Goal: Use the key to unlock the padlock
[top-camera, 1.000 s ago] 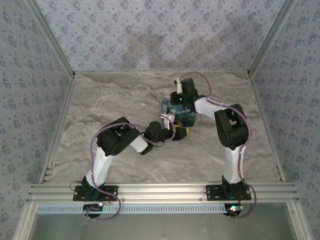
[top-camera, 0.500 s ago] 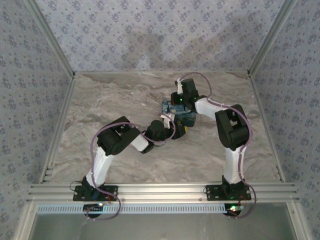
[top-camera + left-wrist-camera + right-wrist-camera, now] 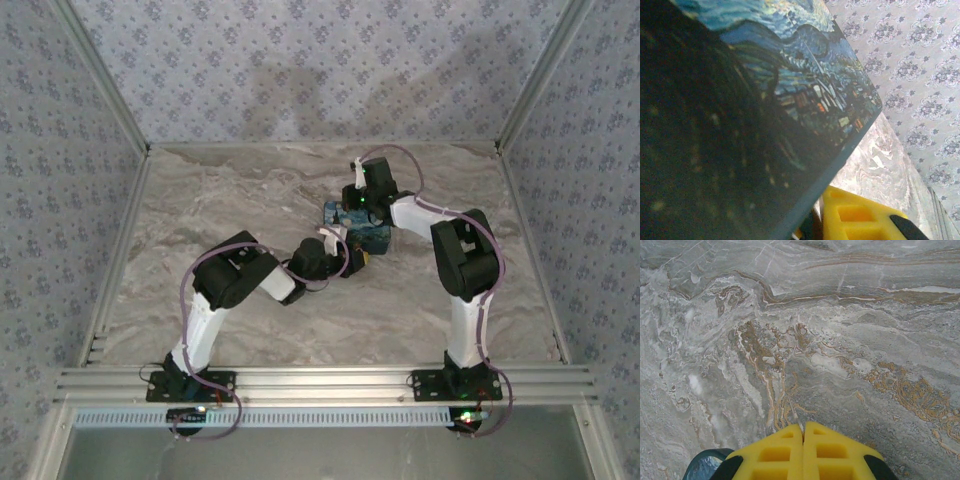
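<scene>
A blue box (image 3: 358, 236) printed with a starry night painting stands mid-table. I cannot see the padlock or the key. My left gripper (image 3: 362, 257) is at the box's near edge. In the left wrist view the box (image 3: 790, 100) lies across the jaws. Its edge rests against one yellow finger (image 3: 852, 217) and hides the other. My right gripper (image 3: 358, 210) hangs over the box's far side, slanting down. Its yellow tips (image 3: 803, 432) are pressed together with a thin pale sliver sticking out between them. A bit of the box (image 3: 702, 466) shows at that view's lower left.
The marble tabletop (image 3: 250, 190) is bounded by patterned walls on three sides and by an aluminium rail (image 3: 320, 378) at the near edge. Bare marble (image 3: 840, 340) lies under the right gripper.
The left gripper's yellow fingers have drawn together at the box's near edge and less yellow shows from above. The right arm and the box have hardly moved.
</scene>
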